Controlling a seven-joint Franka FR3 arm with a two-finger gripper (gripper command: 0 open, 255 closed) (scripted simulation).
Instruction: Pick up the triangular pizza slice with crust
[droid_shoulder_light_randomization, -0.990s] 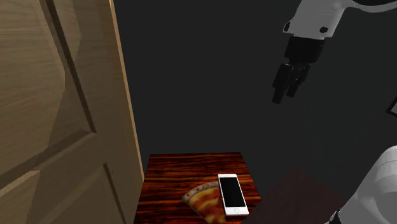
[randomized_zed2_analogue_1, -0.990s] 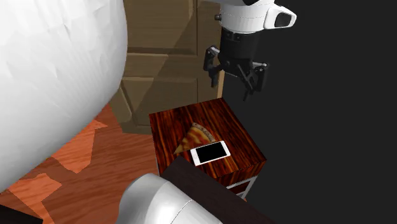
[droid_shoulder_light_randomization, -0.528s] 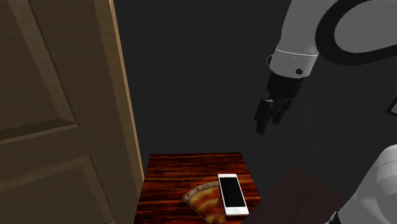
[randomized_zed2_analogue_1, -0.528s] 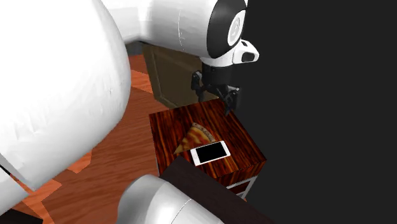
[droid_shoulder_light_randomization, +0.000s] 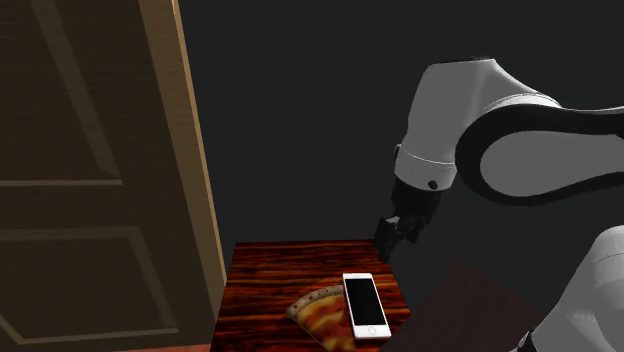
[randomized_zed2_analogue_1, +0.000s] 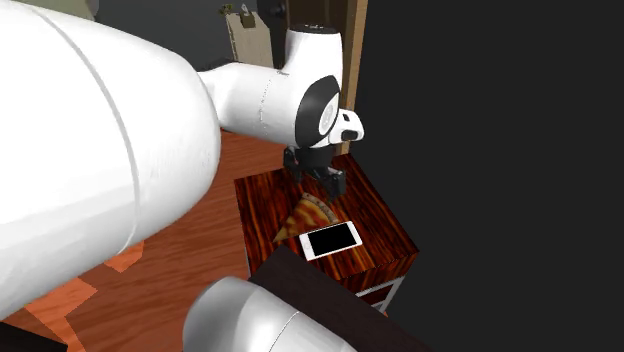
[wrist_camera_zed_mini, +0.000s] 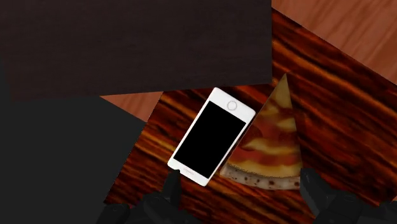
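Note:
The triangular pizza slice (droid_shoulder_light_randomization: 322, 318) (randomized_zed2_analogue_1: 305, 213) (wrist_camera_zed_mini: 270, 149), with a pale speckled crust and red-orange topping, lies flat on a small dark red wooden table (droid_shoulder_light_randomization: 290, 265) (randomized_zed2_analogue_1: 380, 225). A white phone (droid_shoulder_light_randomization: 365, 305) (randomized_zed2_analogue_1: 331, 240) (wrist_camera_zed_mini: 213, 135) with a black screen lies right against one long side of the slice. My black gripper (droid_shoulder_light_randomization: 388, 238) (randomized_zed2_analogue_1: 315, 177) (wrist_camera_zed_mini: 242, 181) hangs a little above the table's far part, open and holding nothing. In the wrist view its fingers (wrist_camera_zed_mini: 173, 184) stand wide apart, with the slice's crust edge and the phone's end between them.
A tall wooden door (droid_shoulder_light_randomization: 90, 170) stands at the table's left in the shoulder view. The dark top of my stand (droid_shoulder_light_randomization: 470, 300) (randomized_zed2_analogue_1: 320, 295) (wrist_camera_zed_mini: 140, 38) borders the table next to the phone. A reddish wood floor (randomized_zed2_analogue_1: 190, 250) surrounds it, and a dark wall (droid_shoulder_light_randomization: 300, 120) rises behind.
The arm has come down and moved toward the table, bringing the open gripper from high up to just above its far edge. The door has swung. Slice and phone have not moved.

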